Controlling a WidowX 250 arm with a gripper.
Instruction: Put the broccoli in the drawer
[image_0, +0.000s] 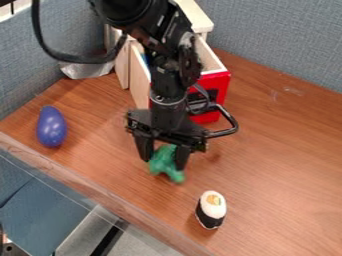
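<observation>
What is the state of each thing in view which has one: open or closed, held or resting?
Red-fronted wooden drawer: pulled open.
Black two-finger pincer: closed on the green toy broccoli.
Broccoli: gripped, outside the drawer.
Purple toy eggplant: lying on the brown wooden table.
White-and-black toy sushi: resting on the table.

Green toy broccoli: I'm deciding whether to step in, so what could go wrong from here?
The green toy broccoli sticks out below the gripper, so it might slip, or snag on the rim of the red-fronted wooden drawer. The black arm hides part of that open drawer, so the drop could be misjudged.
</observation>
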